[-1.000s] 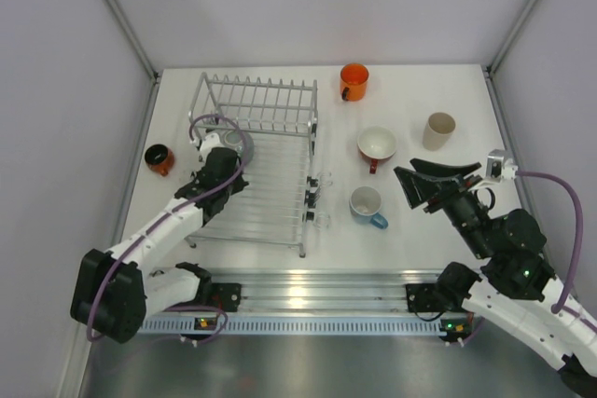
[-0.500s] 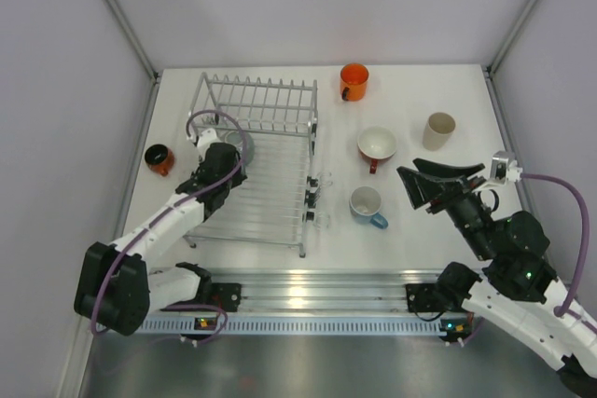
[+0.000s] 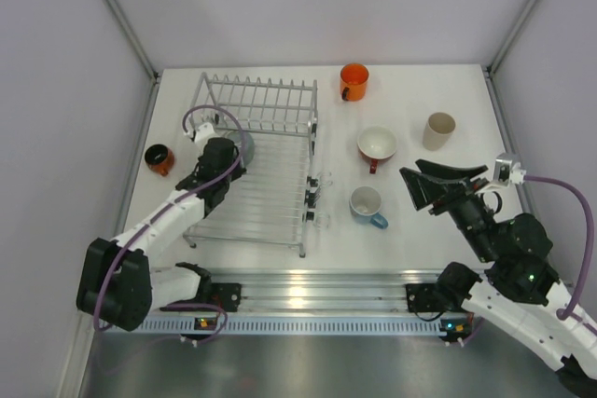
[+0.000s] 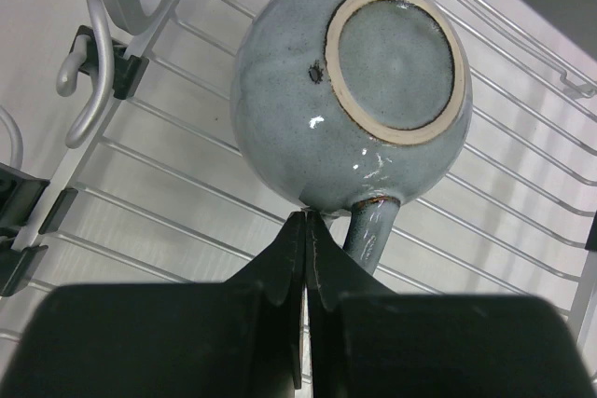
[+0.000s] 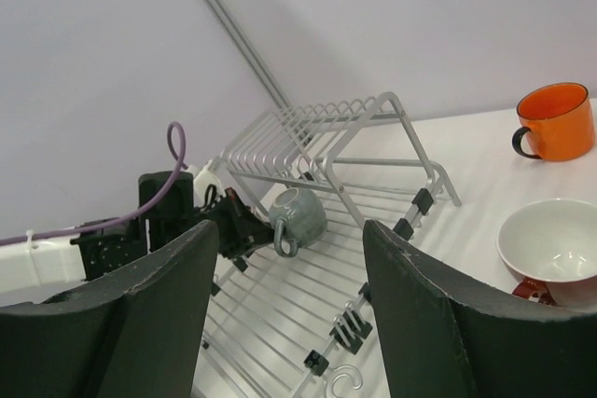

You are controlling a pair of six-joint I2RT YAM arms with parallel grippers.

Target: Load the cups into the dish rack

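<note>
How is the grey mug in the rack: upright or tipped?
Tipped: the grey mug shows its round base to the left wrist camera.

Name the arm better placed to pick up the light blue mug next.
Right. The right gripper is open and hovers beside the light blue mug. The left gripper is shut over the dish rack, by the grey mug there.

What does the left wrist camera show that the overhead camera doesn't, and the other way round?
Only the left wrist view: the grey mug's upturned base with its pale ring, and the left gripper's tips shut beside its handle. Only the overhead view: five mugs on the table, orange, red, light blue, beige and dark red-orange, plus the right gripper, open. Both: the dish rack with the grey mug in it.
</note>
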